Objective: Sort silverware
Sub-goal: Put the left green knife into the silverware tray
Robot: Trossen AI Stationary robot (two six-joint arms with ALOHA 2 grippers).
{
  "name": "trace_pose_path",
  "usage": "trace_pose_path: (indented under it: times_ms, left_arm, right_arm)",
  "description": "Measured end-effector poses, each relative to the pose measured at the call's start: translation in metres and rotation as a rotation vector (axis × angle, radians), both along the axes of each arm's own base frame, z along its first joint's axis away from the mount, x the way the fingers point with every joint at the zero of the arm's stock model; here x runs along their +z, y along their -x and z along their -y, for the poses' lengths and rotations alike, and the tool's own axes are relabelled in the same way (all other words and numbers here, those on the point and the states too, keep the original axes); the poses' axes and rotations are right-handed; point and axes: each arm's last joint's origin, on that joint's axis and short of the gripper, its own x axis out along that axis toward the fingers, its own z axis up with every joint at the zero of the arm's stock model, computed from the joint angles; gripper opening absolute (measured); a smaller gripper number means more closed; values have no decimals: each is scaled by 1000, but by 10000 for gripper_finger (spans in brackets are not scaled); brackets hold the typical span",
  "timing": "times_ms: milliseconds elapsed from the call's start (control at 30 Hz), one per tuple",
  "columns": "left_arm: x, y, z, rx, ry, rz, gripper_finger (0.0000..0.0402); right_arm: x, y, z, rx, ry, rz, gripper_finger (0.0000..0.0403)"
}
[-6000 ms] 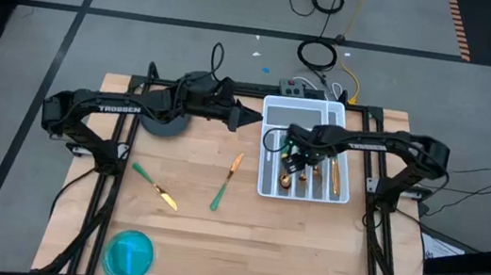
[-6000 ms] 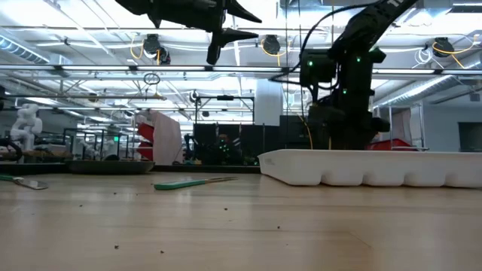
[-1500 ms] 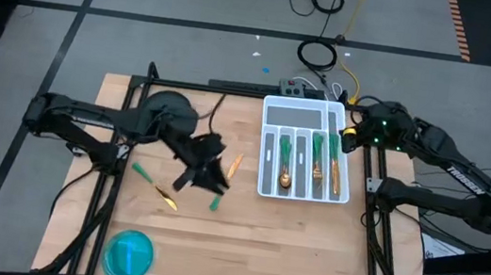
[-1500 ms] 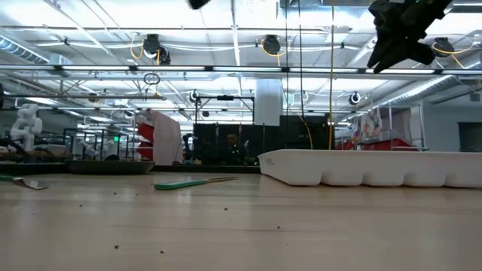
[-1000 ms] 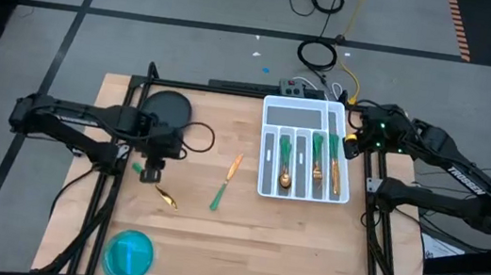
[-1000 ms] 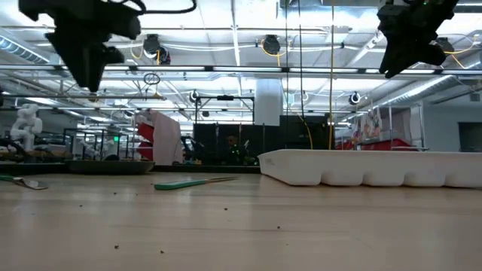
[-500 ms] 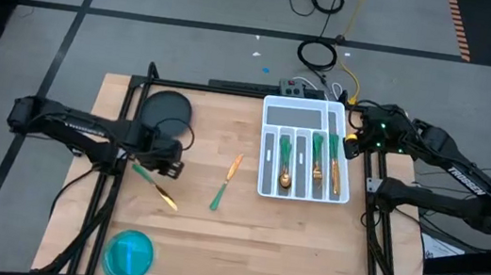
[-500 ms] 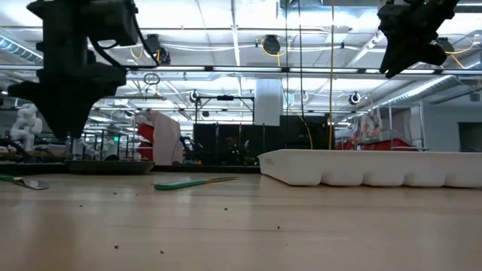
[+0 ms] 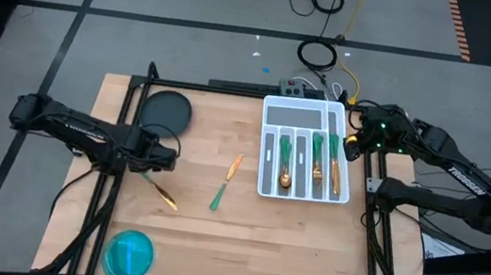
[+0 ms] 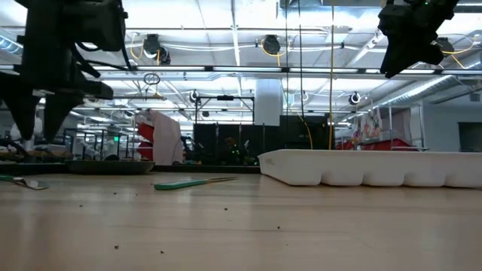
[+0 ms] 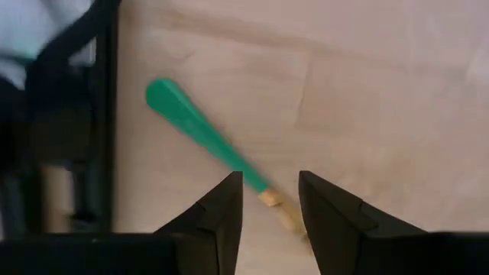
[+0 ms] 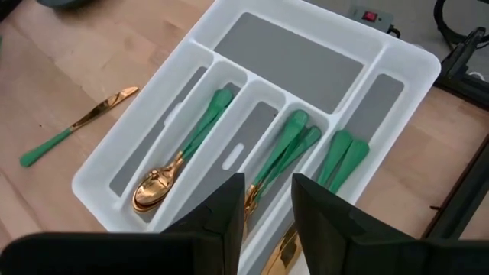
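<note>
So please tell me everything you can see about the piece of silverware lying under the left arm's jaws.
The knife is slim, with a glossy green handle, plastic by the look, rounded at its end, joined to a gold blade that looks like metal. It lies flat and diagonal on the wooden table, near the left edge, handle toward the table's back-left. The left gripper hovers just above where handle meets blade, jaws open on either side of it and not gripping. Only the table touches the knife.
</note>
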Motion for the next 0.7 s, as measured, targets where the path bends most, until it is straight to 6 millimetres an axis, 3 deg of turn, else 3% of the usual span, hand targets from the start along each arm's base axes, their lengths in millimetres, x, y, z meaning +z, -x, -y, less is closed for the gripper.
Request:
trace_pose_path:
  times_ms: [200, 700]
  left_arm:
    - [-2, -8, 5, 164, -31, 68, 136]
    - [-27, -18, 31, 416, -36, -73, 136]
  right_arm:
    - [0, 0, 0, 23, 13, -12, 100]
    - [0, 1, -1, 106, 65, -55, 100]
